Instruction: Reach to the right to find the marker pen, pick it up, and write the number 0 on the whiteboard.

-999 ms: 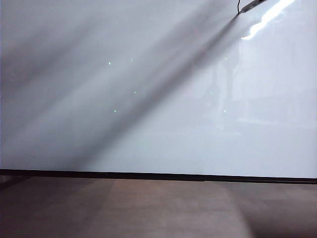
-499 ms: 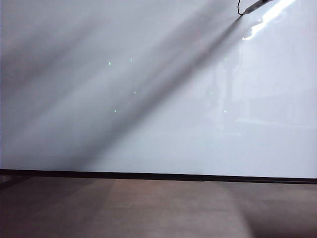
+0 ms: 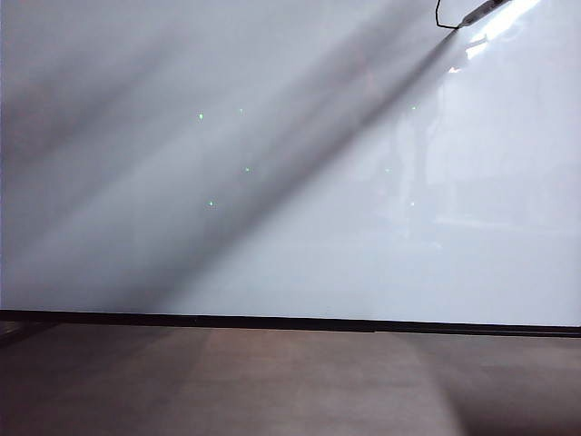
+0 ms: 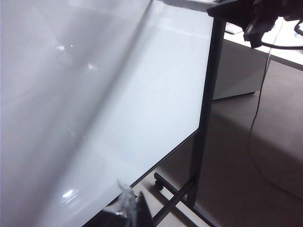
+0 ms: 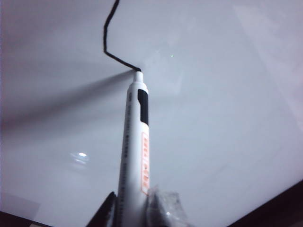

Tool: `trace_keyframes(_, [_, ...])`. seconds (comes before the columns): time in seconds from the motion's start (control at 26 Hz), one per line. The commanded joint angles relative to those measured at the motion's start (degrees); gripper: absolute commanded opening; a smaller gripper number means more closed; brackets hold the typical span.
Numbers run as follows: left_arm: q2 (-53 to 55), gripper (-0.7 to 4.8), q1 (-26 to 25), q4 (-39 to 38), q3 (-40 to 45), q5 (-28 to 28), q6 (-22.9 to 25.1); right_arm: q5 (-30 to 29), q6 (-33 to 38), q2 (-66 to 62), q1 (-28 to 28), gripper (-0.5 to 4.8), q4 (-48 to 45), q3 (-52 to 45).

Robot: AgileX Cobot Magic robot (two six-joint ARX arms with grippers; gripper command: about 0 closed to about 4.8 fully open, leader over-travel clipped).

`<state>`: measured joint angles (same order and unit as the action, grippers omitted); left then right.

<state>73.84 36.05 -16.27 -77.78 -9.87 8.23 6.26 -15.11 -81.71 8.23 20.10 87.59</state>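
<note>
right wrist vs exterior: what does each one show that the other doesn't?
Right wrist only: the right gripper shut on the marker pen, its fingers at the barrel's base, orange label visible. Exterior only: the whiteboard down to its black bottom edge, and the brown floor. The left gripper appears in neither. Both: the pen tip on the board, ending a bent black line, the number 0 unfinished.

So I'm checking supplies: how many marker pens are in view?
1. The marker pen is held in the right tool, its tip on the whiteboard near the upper right corner, at the end of a black line. Others may sit outside the views.
</note>
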Motion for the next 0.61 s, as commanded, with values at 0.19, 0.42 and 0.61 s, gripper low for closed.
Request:
trace_keyframes(0.19, [-0.3, -0.06, 0.0, 0.5, -0.1, -0.2, 0.3, 2.1, 0.1, 0.5, -1.0, -0.02, -0.9, 0.3])
trace_keyframes(0.42, [-0.3, -0.06, 0.0, 0.5, -0.1, -0.2, 0.4, 2.8, 0.1, 0.6, -1.4, -0.02, -0.5, 0.3])
trace_keyframes(0.61, [-0.3, -0.06, 0.0, 0.5, -0.1, -0.2, 0.4, 2.8, 0.1, 0.6, -1.5, -0.02, -0.3, 0.3])
